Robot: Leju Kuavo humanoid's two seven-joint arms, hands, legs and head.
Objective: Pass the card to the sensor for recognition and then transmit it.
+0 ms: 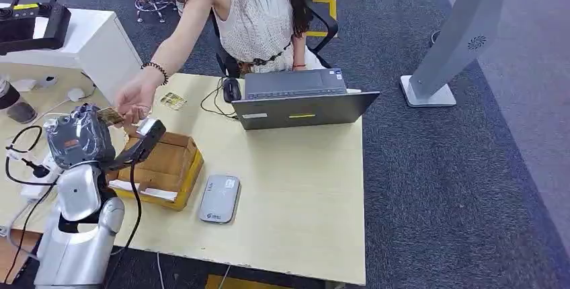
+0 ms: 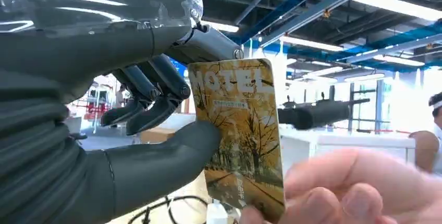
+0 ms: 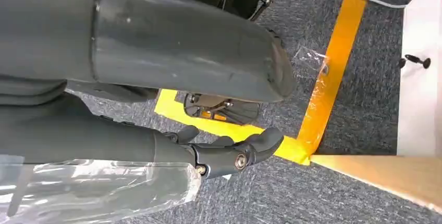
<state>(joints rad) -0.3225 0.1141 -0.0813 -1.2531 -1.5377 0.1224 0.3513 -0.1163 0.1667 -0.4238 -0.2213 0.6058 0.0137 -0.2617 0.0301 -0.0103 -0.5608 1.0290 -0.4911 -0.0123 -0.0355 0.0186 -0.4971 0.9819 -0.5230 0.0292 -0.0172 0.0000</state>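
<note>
My left hand (image 1: 139, 138) is raised over the left side of the table and pinches a yellow hotel card (image 1: 111, 115). In the left wrist view the card (image 2: 240, 130), printed with autumn trees, sits between my thumb (image 2: 156, 166) and a finger of my left hand (image 2: 151, 104). A person's hand (image 1: 134, 101) reaches across the table, and their fingers (image 2: 354, 193) grip the card's free corner. A grey flat card sensor (image 1: 220, 198) lies on the table beside a cardboard box (image 1: 165, 162). My right hand (image 3: 224, 151) hangs over the floor, holding nothing, fingers loosely apart.
The person sits behind the table at an open laptop (image 1: 302, 101). A second card (image 1: 173, 101) lies on the wooden table (image 1: 296, 201) near their arm. Cables and a power strip (image 1: 33, 175) crowd the left edge. A white stand (image 1: 457, 40) rises at the right.
</note>
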